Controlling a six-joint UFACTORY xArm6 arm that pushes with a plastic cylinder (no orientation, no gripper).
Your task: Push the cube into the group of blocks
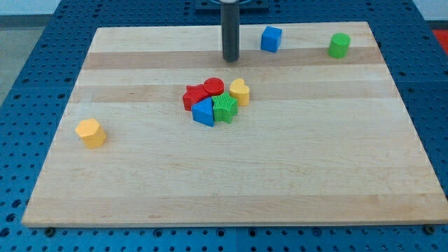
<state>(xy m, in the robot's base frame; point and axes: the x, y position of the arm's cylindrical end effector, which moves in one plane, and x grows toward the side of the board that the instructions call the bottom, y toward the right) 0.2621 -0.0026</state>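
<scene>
**My tip stands at the far side, left of the blue cube**

There is no claw here, so I cannot say if one is spread or pressed together. The arm ends in a dark rod. My tip point(231, 59) rests on the desk point(315, 175) near its far edge, a little left of the middle.

The blue cube point(271, 39) sits just to the right of my tip and a bit farther back. They are near each other but not touching.

The group of blocks sits nearer than my tip, around the middle of the desk. In it, a red round block point(214, 87) is at the far side. A red star-like block point(194, 96) is on its left. A yellow block point(239, 91) is on the right. A green block point(225, 108) and a blue block point(204, 112) are on the near side. They all huddle close together.

A green round block point(339, 45) stands alone at the far right. A yellow block with flat sides point(91, 132) sits alone at the left, well apart from the group.
</scene>
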